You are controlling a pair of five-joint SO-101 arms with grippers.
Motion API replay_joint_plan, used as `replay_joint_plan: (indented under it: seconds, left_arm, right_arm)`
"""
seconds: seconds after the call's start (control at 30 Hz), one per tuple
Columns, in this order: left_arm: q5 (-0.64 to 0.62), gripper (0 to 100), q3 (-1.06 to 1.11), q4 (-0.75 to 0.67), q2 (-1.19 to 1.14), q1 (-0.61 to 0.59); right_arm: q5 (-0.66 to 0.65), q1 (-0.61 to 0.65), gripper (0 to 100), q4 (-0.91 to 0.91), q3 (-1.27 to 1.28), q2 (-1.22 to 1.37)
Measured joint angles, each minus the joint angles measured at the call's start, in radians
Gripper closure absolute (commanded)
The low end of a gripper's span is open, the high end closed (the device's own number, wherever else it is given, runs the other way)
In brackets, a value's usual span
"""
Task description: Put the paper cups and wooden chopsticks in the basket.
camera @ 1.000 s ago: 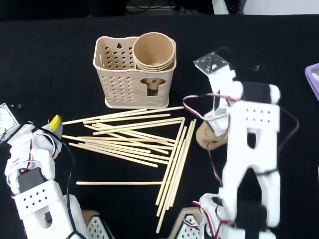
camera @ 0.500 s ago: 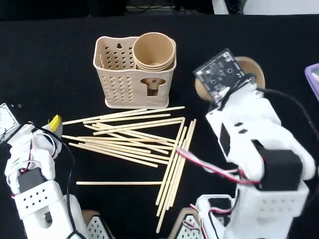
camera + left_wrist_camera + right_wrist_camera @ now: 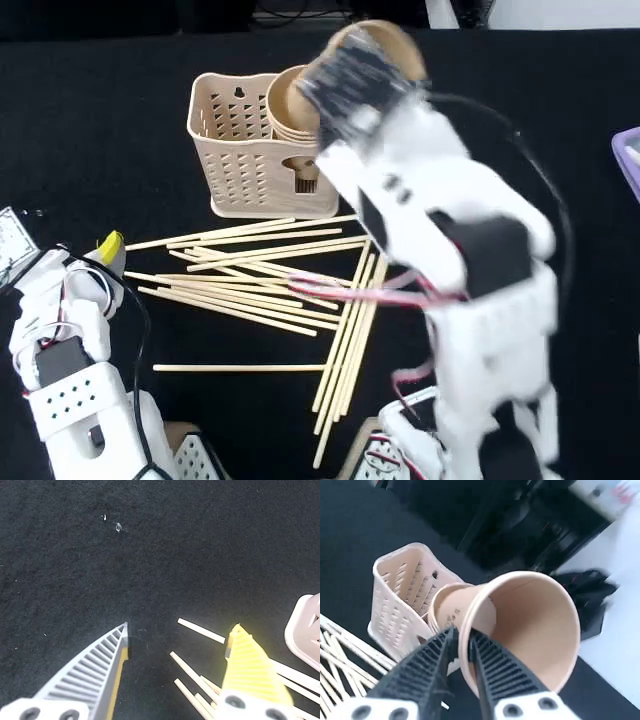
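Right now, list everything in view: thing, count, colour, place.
basket: one, beige, far side of table
nested paper cups: count unclear, tan, inside basket
held paper cup: one, tan, above basket
wooden chopsticks: many, pale, scattered before basket
purple container: one, table's right edge
table: one, black
left gripper: open, grey and yellow, low beside chopstick ends
right gripper: black, shut on held paper cup's rim

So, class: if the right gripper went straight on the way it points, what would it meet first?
Most likely the stacked cups in the basket: the right gripper, shut on a cup, points towards them. Depth is unclear, so it might pass just over their rims.
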State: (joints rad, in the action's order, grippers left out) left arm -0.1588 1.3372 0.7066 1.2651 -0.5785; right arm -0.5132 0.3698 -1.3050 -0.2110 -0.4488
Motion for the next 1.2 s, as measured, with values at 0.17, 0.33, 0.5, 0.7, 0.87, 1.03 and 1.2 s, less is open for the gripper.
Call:
replay_joint_plan:
  seconds: [0.17, 0.33, 0.5, 0.7, 0.87, 1.03, 1.2]
  left_arm:
    - [0.000, 69, 0.000, 0.000, 0.000, 0.000]
    - [0.000, 69, 0.000, 0.000, 0.000, 0.000]
    - [0.000, 69, 0.000, 0.000, 0.000, 0.000]
    - [0.000, 69, 0.000, 0.000, 0.000, 0.000]
    - [0.000, 69, 0.000, 0.000, 0.000, 0.000]
    - [0.000, 69, 0.000, 0.000, 0.000, 0.000]
    - [0.000, 69, 0.000, 0.000, 0.000, 0.000]
  right_arm:
    - [-0.040, -0.002, 98.8, -0.028, -0.157, 0.215]
    - [-0.130, 0.003, 98.7, -0.164, -0.345, 0.384]
    - [-0.164, 0.002, 87.1, -0.265, -0.528, 0.529]
    - [-0.054, 0.000, 74.8, -0.347, -0.749, 0.608]
    - [0.015, 0.029, 83.7, -0.404, -0.951, 0.608]
    - [0.043, 0.055, 83.5, -0.431, -1.033, 0.598]
    - [0.129, 0.060, 83.5, -0.431, -0.956, 0.462]
